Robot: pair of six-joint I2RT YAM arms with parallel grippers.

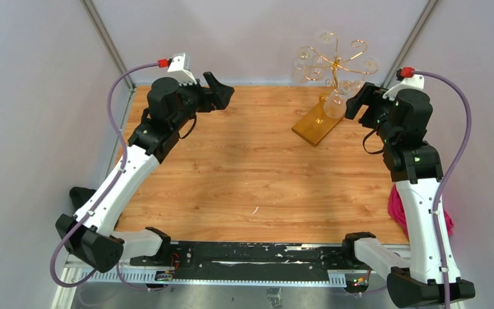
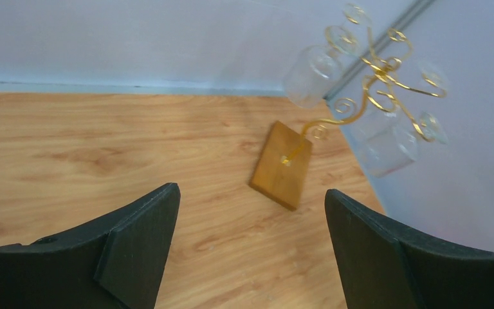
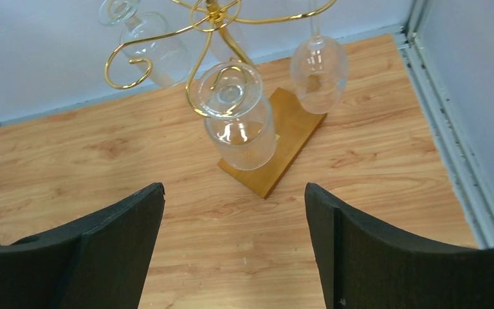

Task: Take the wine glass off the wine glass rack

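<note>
The wine glass rack (image 1: 336, 67) is a gold wire tree with spiral arms on an amber base (image 1: 317, 123), at the table's far right. Several clear wine glasses hang upside down from it. In the right wrist view the nearest wine glass (image 3: 238, 125) hangs over the base (image 3: 292, 145), with another (image 3: 320, 74) to its right and one (image 3: 157, 48) to its left. My right gripper (image 3: 233, 190) (image 1: 358, 103) is open and empty, just right of the rack. My left gripper (image 1: 222, 91) is open and empty at the far left, facing the rack (image 2: 373, 71) from a distance (image 2: 251, 199).
A magenta cloth (image 1: 395, 209) lies by the right arm at the table's right edge. Grey walls close in the back and sides, with a metal corner post (image 1: 418, 29) right behind the rack. A metal rail (image 3: 440, 129) runs along the right edge.
</note>
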